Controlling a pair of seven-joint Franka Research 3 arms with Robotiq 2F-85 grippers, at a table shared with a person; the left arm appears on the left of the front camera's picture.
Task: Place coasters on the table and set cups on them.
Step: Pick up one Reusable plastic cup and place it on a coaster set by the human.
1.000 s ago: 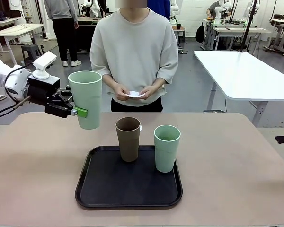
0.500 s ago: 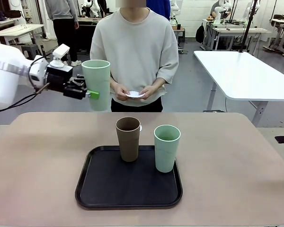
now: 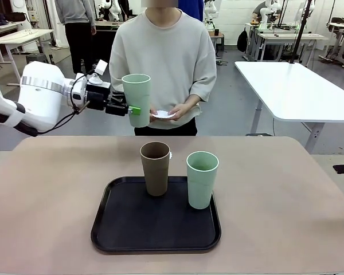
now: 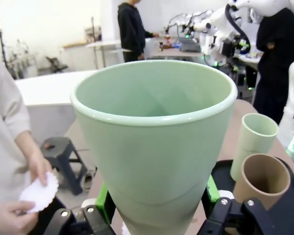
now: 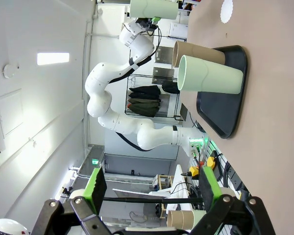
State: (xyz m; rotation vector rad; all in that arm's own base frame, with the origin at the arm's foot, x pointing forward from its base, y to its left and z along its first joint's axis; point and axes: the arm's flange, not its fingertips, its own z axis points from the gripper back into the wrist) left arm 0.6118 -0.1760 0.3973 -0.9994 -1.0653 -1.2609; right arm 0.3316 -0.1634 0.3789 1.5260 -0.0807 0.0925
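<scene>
- At 11 o'clock from the black tray, well above the table, the held mint cup hangs upright in the air. It is tall, tapered, matte pale green, without a handle, and its inside is empty in the left wrist view.
- Left gripper is clamped on this cup's lower body, with one green pad on each side. Nothing else touches the cup.
- Right gripper has its jaws spread wide and holds nothing.
- Brown cup stands upright at the tray's 12 o'clock edge. The second mint cup stands at its 3 o'clock, close beside it but apart.
- Person's hands, at 3 o'clock from the held cup, hold a white scalloped coaster just beside it. Whether they touch the cup cannot be told.
- Table surface around the tray is tan, with a white scalloped coaster lying behind the brown cup.
</scene>
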